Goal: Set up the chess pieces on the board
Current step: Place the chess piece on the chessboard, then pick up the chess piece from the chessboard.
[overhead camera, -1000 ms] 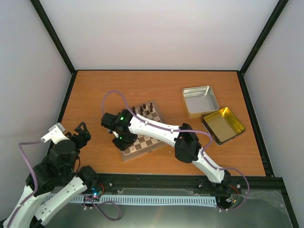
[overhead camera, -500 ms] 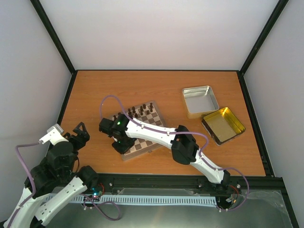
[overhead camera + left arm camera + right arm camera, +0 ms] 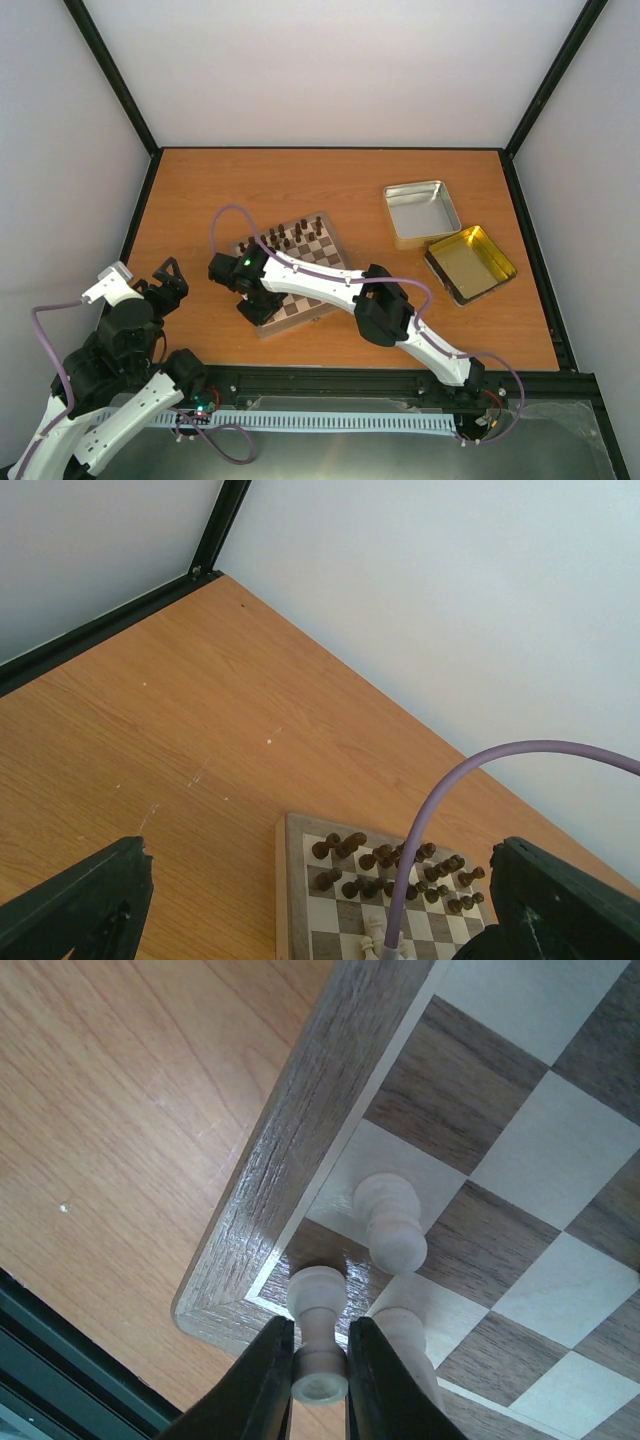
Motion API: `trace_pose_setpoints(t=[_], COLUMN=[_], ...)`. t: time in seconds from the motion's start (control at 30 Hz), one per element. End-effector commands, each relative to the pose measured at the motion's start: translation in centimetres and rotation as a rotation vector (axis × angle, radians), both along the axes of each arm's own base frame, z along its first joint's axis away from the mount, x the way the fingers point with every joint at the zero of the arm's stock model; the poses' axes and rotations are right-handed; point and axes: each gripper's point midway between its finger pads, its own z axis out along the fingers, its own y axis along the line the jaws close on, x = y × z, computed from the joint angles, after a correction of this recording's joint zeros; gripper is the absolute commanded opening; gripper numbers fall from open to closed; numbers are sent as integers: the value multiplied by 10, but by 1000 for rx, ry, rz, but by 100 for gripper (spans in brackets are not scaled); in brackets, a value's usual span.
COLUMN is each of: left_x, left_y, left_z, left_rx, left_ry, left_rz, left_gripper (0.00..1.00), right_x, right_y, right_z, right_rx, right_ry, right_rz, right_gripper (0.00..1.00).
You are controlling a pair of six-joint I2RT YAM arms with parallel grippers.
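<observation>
The board (image 3: pixel 318 240) lies left of the table's middle, with dark brown chessmen (image 3: pixel 390 865) along its far rows. My right gripper (image 3: pixel 320 1362) is shut on the head of a pale cream chess piece (image 3: pixel 318 1305), whose base rests on the dark corner square by the board's rim (image 3: pixel 290 1150). Two more pale pieces (image 3: pixel 392 1222) stand on the squares beside it. In the top view that gripper (image 3: pixel 258 305) is at the board's near left corner. My left gripper (image 3: pixel 320 880) hangs open and empty left of the board, its fingers (image 3: pixel 90 905) wide apart.
A silver tin (image 3: pixel 421 212) sits at the back right, with its gold-lined lid (image 3: pixel 470 263) beside it. The right arm's purple cable (image 3: pixel 440 810) arches over the board. Black frame rails (image 3: pixel 140 225) border the table.
My right gripper has come down a little over the board's near left corner, and the pale piece now stands on the corner square. The left arm has hardly moved.
</observation>
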Motion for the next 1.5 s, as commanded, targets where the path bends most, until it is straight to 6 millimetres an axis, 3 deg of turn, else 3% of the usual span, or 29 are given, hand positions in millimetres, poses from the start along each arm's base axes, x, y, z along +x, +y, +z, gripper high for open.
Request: trace_pose_setpoints(t=[0.0, 0.17, 0.37, 0.57, 0.7, 0.87, 0.97, 1.17, 1.47], left_x=[-2, -2, -1, -1, 0, 2, 5, 13, 17], left_y=[4, 4, 3, 1, -1, -6, -10, -20, -25], left_z=[8, 8, 8, 9, 12, 13, 12, 11, 10], left_rx=[-13, -14, -10, -11, -8, 6, 21, 61, 82], left_ry=[-28, -27, -22, -34, -53, -58, -49, -22, -15], left_rz=[12, 16, 14, 0, -19, -43, -55, -82, -99], left_gripper=[93, 93, 93, 94, 95, 96, 97, 97, 98], right_x=[1, 2, 6, 30, 55, 86, 95, 103, 111], right_y=[2, 8, 18, 22, -2, -49, -65, -74, -71], right_z=[-3, 15, 41, 82, 89, 72, 60, 30, 10], right_rx=[-9, 41, 126, 241, 272, 265, 257, 239, 207], right_ry=[-22, -28, -58, -185, -245, -259, -250, -191, -176], right_rz=[-3, -14, -37, -109, -241, -399, -415, -362, -285], right_gripper=[18, 29, 31, 31, 31, 34, 37, 35, 33])
